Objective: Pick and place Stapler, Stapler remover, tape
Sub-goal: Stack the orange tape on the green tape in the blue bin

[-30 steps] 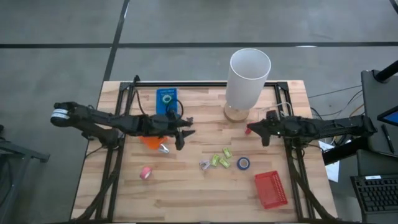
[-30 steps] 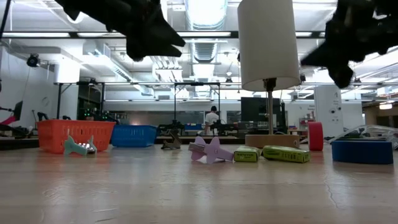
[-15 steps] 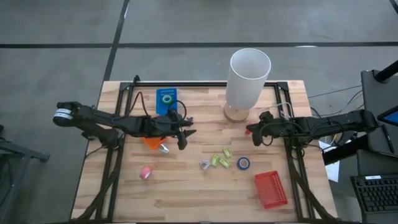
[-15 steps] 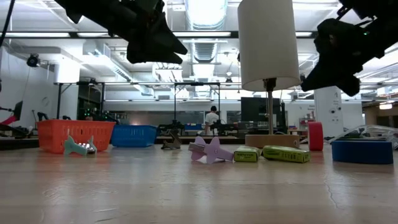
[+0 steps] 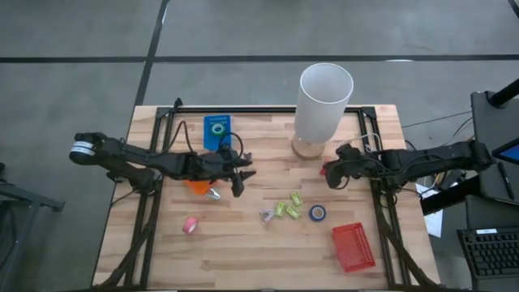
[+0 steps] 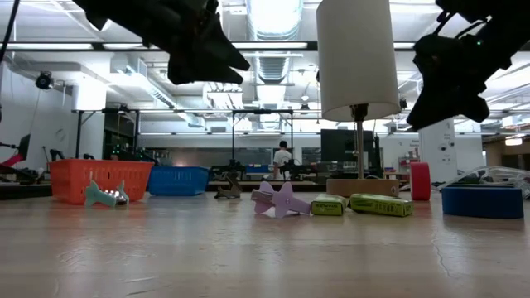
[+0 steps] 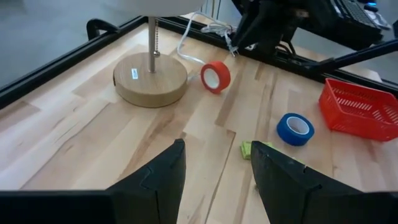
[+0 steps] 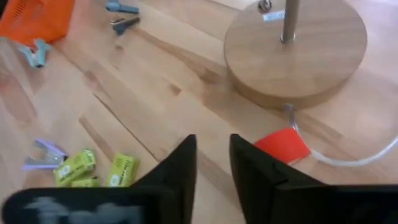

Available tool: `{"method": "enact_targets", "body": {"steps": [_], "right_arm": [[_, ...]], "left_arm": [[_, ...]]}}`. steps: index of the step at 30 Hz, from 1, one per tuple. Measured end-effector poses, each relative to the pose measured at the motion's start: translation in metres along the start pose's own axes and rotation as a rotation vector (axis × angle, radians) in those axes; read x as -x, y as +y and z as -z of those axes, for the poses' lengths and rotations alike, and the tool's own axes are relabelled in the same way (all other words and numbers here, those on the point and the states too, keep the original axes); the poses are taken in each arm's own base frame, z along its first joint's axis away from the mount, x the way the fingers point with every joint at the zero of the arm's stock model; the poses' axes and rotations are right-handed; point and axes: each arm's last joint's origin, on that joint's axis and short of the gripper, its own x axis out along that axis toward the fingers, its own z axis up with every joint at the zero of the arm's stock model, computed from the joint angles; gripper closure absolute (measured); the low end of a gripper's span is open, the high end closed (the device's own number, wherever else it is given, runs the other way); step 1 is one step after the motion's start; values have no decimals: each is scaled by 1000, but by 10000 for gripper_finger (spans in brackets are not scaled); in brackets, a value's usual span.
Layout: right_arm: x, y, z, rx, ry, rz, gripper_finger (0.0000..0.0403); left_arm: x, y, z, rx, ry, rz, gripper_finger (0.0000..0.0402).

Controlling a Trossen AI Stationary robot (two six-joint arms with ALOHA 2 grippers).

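A red tape roll (image 7: 215,76) stands on its rim near the lamp base, a blue tape roll (image 5: 317,212) lies flat, and a pink one (image 5: 189,225) stands on its rim. Several yellow-green chunky pieces (image 5: 288,207) and a purple staple remover (image 5: 266,215) lie mid-table. A teal remover (image 5: 212,193) lies beside the orange basket (image 5: 195,184). My right gripper (image 5: 331,175) hangs open just above the red tape (image 8: 283,144). My left gripper (image 5: 241,177) hovers open over the table's middle left.
A tall white lamp (image 5: 324,101) stands on a round wooden base (image 8: 295,50) at the far middle, its cord running past the red tape. A blue basket (image 5: 216,130) sits far left and a red basket (image 5: 353,246) near right. Bare wood lies along the near edge.
My right gripper has come down toward the table, over the red tape, and has tipped further downward. The left arm and the objects on the table have stayed put.
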Motion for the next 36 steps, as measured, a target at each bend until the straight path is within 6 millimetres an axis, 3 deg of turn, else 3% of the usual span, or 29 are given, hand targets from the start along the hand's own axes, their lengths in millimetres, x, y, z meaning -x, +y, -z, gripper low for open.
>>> {"method": "enact_targets", "body": {"steps": [6,11,29,36], "right_arm": [[-11,-11,15,-69,63,77,223],[-14,-17,23,-118,88,96,190],[-47,-40,56,-209,-76,-18,194],[-51,-42,58,-186,-133,-63,238]], "left_arm": [[2,-5,2,-10,2,20,218],[3,-10,3,-17,6,37,218],[4,-11,3,-15,-2,39,218],[4,-11,3,-15,-1,38,218]]}}
